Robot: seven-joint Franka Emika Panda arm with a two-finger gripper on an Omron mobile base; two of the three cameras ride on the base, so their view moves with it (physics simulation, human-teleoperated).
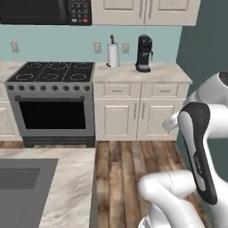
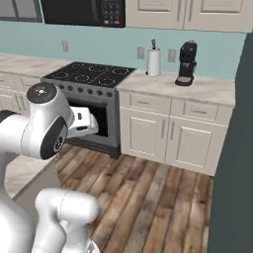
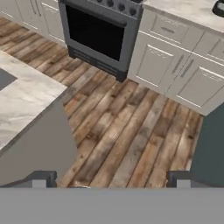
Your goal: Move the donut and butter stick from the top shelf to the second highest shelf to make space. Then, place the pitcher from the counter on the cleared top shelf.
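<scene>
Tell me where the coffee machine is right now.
The black coffee machine stands on the far counter against the teal wall, just right of the paper towel roll and right of the stove.

White Franka arm with dark joint bands [image 1: 198, 147], folded compactly. In the left base view it rises at the lower right: a rounded white lower link near the bottom edge, then an upright link with a black band, then a rounded white shoulder at the far right edge. In the right base view the same arm [image 2: 42, 128] stands at the left, its round grey-capped joint uppermost, the white hand section jutting to the right. Two-finger gripper [image 3: 111, 178] angled down and forward; dark finger tips [image 3: 40, 178] set wide apart, nothing between them.
</scene>
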